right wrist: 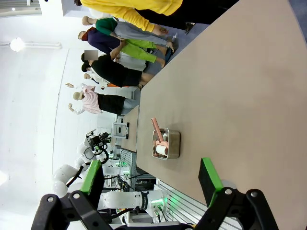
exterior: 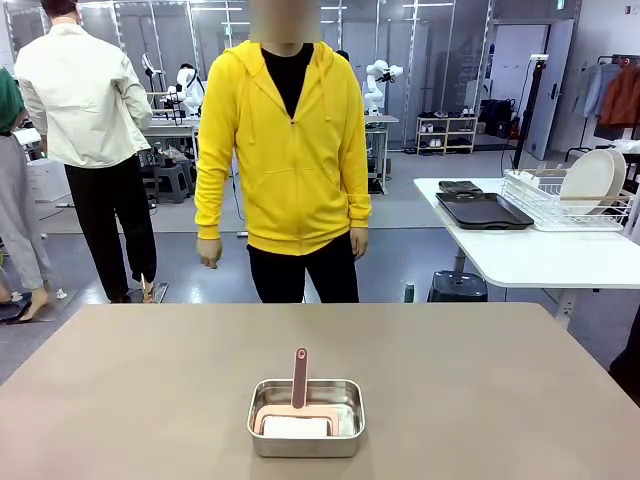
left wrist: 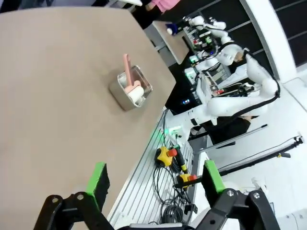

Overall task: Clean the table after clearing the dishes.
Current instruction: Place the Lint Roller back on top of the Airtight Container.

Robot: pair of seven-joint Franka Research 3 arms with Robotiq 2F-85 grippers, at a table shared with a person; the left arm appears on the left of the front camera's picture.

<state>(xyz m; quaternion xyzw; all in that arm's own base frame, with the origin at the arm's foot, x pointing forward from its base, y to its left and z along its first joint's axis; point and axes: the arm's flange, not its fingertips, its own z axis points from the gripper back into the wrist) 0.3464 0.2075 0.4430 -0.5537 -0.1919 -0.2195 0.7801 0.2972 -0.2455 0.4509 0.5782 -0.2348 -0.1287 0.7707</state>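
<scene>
Dishes cleared off the surface (exterior: 480, 380) — plates (exterior: 590, 180) in the rack on the white side table, dark trays (exterior: 483, 210) beside. Steel pan (exterior: 306, 417) with pink-handled roller (exterior: 299, 380) near the robot-side edge, staged for wiping. Left claw (left wrist: 153, 179) and right claw (right wrist: 151, 175) wide open, empty — waiting.

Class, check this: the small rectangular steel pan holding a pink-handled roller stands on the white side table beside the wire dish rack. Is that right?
Not quite. The small rectangular steel pan with the pink-handled roller stands on the large brownish-taupe table, as the front view shows. The white side table carries the wire dish rack.
</scene>
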